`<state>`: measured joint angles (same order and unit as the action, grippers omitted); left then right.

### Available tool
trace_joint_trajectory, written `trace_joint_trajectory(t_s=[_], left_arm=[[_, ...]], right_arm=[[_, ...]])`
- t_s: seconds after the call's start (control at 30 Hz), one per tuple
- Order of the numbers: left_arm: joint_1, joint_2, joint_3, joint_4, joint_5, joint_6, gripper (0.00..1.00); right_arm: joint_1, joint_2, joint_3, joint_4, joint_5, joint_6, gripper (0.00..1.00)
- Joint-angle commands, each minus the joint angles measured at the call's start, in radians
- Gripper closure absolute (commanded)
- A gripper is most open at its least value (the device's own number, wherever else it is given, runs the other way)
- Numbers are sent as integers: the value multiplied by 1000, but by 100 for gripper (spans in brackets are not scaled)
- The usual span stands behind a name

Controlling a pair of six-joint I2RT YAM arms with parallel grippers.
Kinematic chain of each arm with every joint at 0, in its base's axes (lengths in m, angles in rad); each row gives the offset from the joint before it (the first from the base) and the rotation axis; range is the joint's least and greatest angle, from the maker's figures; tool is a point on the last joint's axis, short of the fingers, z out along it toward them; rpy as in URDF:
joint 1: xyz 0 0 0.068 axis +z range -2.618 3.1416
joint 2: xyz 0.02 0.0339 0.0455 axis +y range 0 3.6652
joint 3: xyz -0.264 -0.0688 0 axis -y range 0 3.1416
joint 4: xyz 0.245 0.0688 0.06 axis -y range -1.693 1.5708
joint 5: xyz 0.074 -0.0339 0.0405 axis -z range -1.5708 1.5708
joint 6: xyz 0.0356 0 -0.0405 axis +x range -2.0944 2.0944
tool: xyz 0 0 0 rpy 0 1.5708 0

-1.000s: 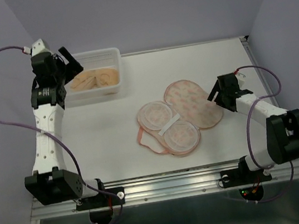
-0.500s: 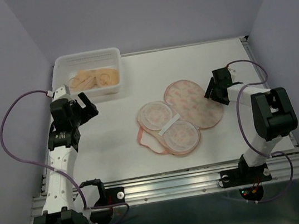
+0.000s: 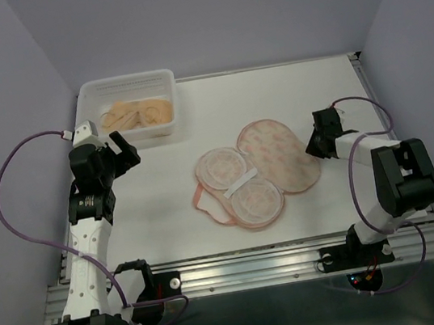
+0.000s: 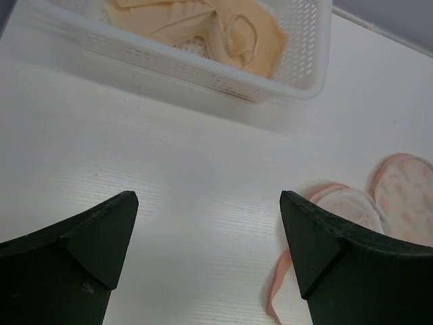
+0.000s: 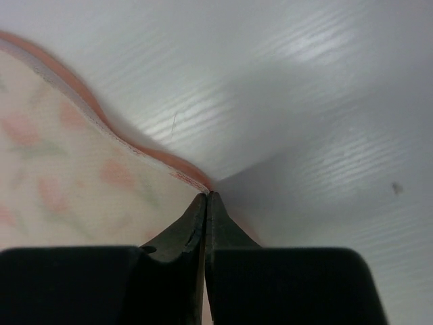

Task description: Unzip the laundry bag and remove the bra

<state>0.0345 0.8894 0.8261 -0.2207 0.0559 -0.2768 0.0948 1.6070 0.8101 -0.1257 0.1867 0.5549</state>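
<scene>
The laundry bag [image 3: 281, 153] lies opened flat in the middle of the table. Its printed pink half is on the right and its pale inner lobes [image 3: 241, 183] on the left. The beige bra [image 3: 140, 113] lies in the white basket [image 3: 125, 81] at the back left. My right gripper [image 3: 314, 146] is shut, its tips [image 5: 206, 195] pinching the pink trim on the bag's [image 5: 67, 169] right edge. My left gripper [image 3: 118, 157] hangs open over bare table in front of the basket [image 4: 298, 74], the bra [image 4: 223, 34] beyond it.
A pink strap loop [image 3: 207, 205] trails from the bag's left side toward the near edge. In the left wrist view the bag [image 4: 399, 196] shows past the right finger. Grey walls close in the table on the left, the right and the back.
The left arm drew back from over the basket to the table in front of it. The right gripper closed at the bag's right edge, and the bag slid slightly left.
</scene>
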Motion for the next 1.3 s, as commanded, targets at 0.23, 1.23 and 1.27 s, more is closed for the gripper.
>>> trace_joint_trajectory(t_s=[0.23, 1.23, 1.27], left_arm=[[13, -3, 1, 47, -4, 18, 2], [30, 14, -2, 49, -19, 13, 2], [30, 14, -2, 49, -19, 13, 2]], right_arm=[[88, -326, 6, -104, 78, -41, 99], [790, -573, -37, 58, 307, -435, 99], [805, -579, -48, 78, 300, -441, 99]])
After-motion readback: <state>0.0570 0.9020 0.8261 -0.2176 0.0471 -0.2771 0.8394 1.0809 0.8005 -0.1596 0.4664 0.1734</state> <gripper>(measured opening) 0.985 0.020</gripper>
